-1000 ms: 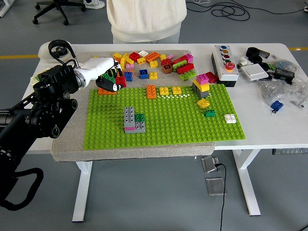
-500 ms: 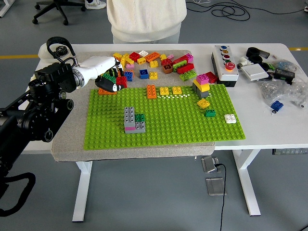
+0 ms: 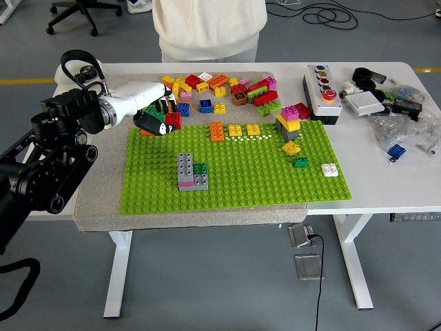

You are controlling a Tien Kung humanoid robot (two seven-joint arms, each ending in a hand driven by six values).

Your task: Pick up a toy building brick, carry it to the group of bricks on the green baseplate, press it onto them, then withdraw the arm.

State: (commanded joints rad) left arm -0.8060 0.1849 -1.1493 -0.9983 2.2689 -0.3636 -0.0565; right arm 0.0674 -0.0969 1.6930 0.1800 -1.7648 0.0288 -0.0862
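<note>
- Working the grasp step: left hand (image 3: 153, 117) reaching in from the left, sitting at the far-left corner of the green baseplate (image 3: 234, 172), right at the near edge of the loose brick pile (image 3: 220, 86).
- Fingers curling down among a green brick (image 3: 156, 109) and a red brick (image 3: 172, 120); looking closed around one of them, likely the red, though contact hidden under the white palm shell — not confirming a firm hold.
- Right hand not showing anywhere in the head view.
- Judging progress: early; nothing lifted clear, carry and press not yet done.
- Targeting: grey brick stack (image 3: 187, 171) with a small green brick (image 3: 200, 167) touching its right side and a pink layer at its base, standing mid-left on the baseplate, well apart from the hand.
- Calling next for: securing the pinch, lifting straight up clear of neighbouring bricks, then travelling toward the near side and right to the grey stack, studs aligned before pressing.
- Noting risk: crowded pile, neighbours possibly dragging along.
- Noting also: person in a cream top (image 3: 209, 27) standing at the far side, hands out of view.
</note>
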